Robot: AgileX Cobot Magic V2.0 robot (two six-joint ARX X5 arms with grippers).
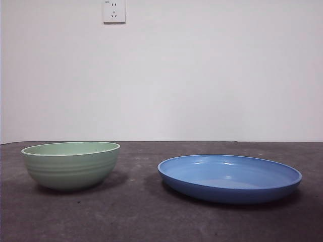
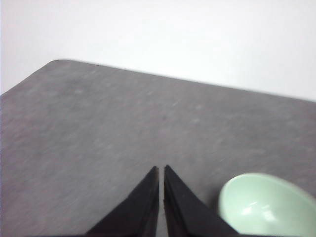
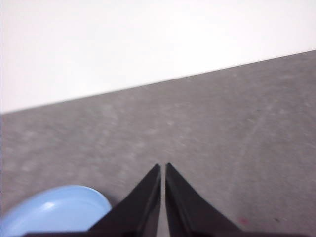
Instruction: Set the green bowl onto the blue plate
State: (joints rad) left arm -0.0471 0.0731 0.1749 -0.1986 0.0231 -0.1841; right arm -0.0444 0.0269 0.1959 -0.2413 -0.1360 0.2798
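On the dark grey bench (image 1: pixel 151 212) the green bowl (image 1: pixel 70 165) is standing upright, toward the left side of the front view, and the blue plate (image 1: pixel 229 178) is lying flat toward the right side. They are sitting apart from each other, with a strip of bare bench between them. The bowl is empty and is showing faint ridges around its outside. The plate is also holding nothing, and its raised rim is shining a little. Behind both, a white wall is rising, and a white wall socket (image 1: pixel 114 11) is sitting high on it.

I am holding my left pincer (image 2: pixel 161 170) above the bench with its jaws almost together, only a thin slit showing between the tips, and it is gripping nothing. The green bowl (image 2: pixel 269 205) is appearing just beside it in my left wrist view, not touching it.

I am keeping my right pincer (image 3: pixel 163 168) in the same narrow state, also with nothing in it. The blue plate (image 3: pixel 54 210) is lying near it, partly cut by the edge of my right wrist view. Neither pincer is showing in the front view.
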